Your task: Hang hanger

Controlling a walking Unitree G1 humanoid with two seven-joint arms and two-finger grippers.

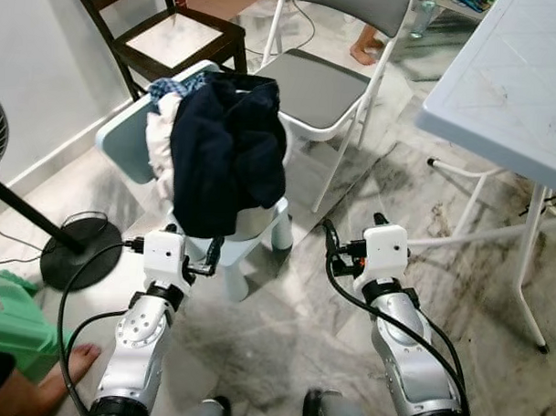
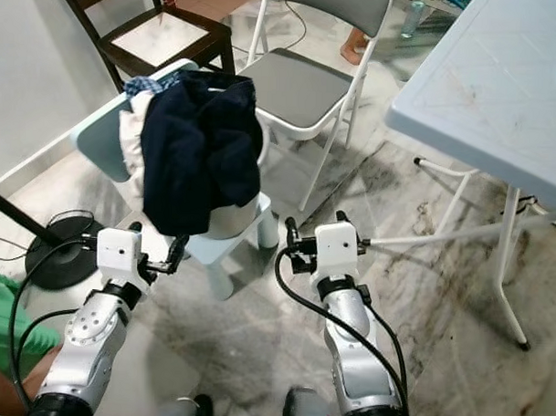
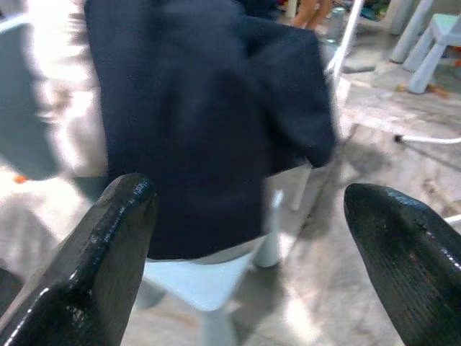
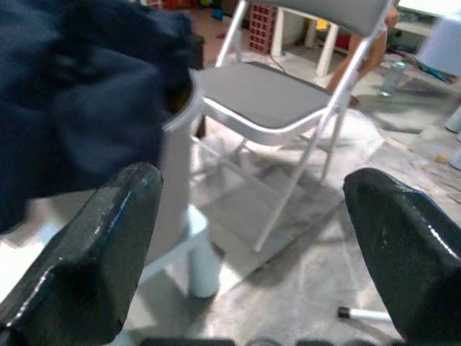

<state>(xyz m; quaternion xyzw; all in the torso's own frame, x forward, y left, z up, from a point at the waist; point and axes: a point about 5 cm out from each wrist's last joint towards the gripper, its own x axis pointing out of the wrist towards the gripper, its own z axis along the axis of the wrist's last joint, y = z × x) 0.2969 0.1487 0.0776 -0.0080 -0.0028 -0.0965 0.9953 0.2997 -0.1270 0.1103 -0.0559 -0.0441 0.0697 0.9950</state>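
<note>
A: While both arms wait low, I read this as the approach step. My left gripper (image 3: pixel 245 238) is spread wide, holding nothing, just before the dark navy garment (image 1: pixel 227 151) heaped on the small pale-blue plastic chair (image 1: pixel 125 143).

B: And the right?

A: My right gripper (image 4: pixel 248 238) is equally wide, empty, facing the grey folding metal chair (image 1: pixel 323 86). I cannot make out any hanger; I judge locating it comes next. One container present: a whitish bucket under the clothes.
</note>
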